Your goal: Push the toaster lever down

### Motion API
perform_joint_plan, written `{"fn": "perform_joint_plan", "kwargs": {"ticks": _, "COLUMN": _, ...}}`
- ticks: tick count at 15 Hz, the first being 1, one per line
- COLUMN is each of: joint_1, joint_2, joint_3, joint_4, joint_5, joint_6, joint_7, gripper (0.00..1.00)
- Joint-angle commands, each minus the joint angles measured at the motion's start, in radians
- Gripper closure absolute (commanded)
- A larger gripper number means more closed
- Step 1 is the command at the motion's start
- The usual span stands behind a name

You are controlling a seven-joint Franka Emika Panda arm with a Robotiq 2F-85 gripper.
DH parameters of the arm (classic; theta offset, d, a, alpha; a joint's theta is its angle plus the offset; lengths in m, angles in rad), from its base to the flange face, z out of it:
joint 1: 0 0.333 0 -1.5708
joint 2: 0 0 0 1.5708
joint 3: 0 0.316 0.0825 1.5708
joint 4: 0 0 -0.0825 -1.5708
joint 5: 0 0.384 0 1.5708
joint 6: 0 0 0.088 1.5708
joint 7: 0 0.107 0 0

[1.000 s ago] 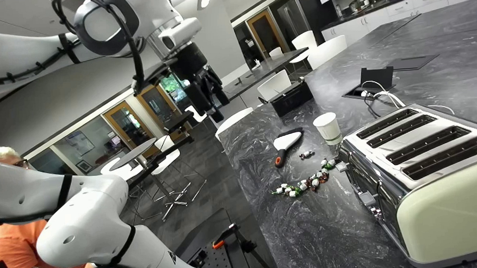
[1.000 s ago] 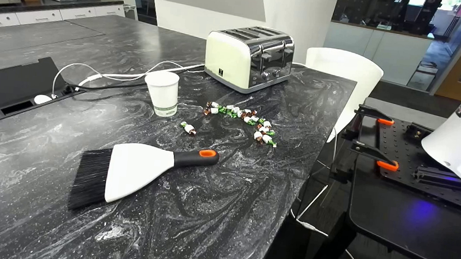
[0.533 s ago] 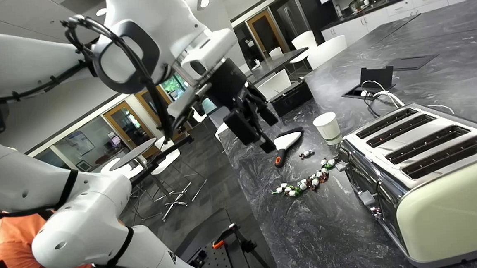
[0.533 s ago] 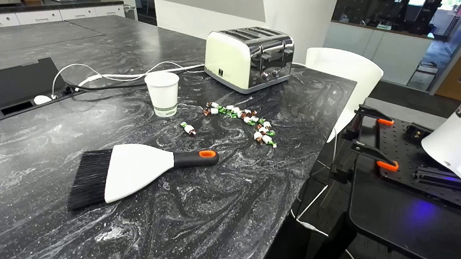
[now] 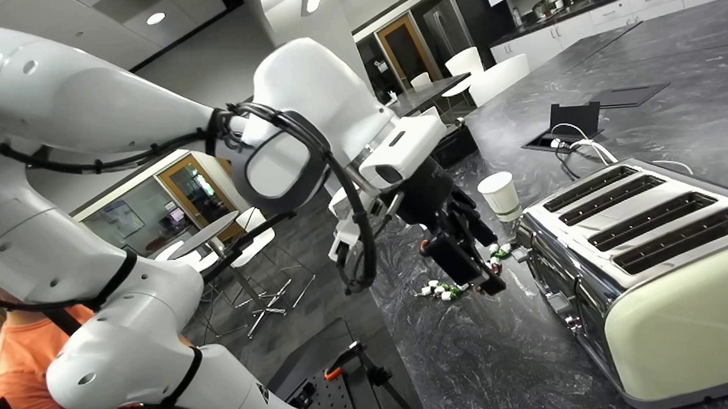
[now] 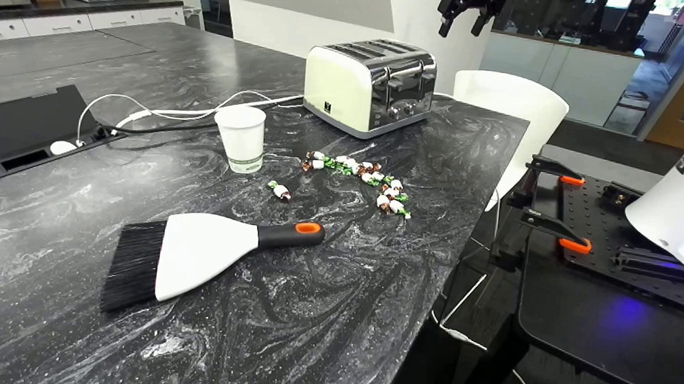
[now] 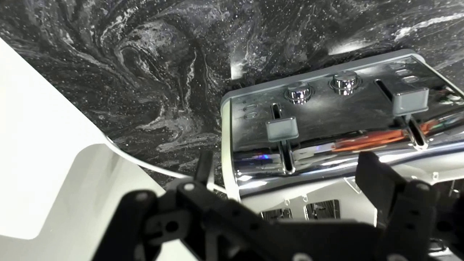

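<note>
Though near the levers (image 7: 282,129), a wide-jawed pincer (image 6: 461,31) apart from the toaster (image 5: 687,320).

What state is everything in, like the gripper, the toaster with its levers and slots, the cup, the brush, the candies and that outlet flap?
Gripper: open, holding nothing
Toaster: upright
Levers: neither pushed all the way down, exact height hard to judge
Slots: look empty
Cup: upright, contents can't be made out
Brush: lying flat
Candies: wrapped, most in a curved line, one apart
Outlet flap: raised
</note>
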Motion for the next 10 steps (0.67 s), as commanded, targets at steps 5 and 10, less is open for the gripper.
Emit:
{"fn": "perform_joint_plan", "kwargs": {"ticks": 5, "joint_1": -0.008, "joint_2": 0.021, "joint_3": 0.001, "joint_4": 0.004, "joint_5": -0.038, "joint_6": 0.02, "joint_7": 0.054, "gripper": 0.25}}
{"fn": "perform_joint_plan", "kwargs": {"ticks": 10, "joint_1": 0.005, "joint_2": 0.086, "joint_3": -0.005, "joint_4": 0.026, "joint_5": -0.032, "joint_6": 0.07, "joint_7": 0.042, "gripper": 0.57}}
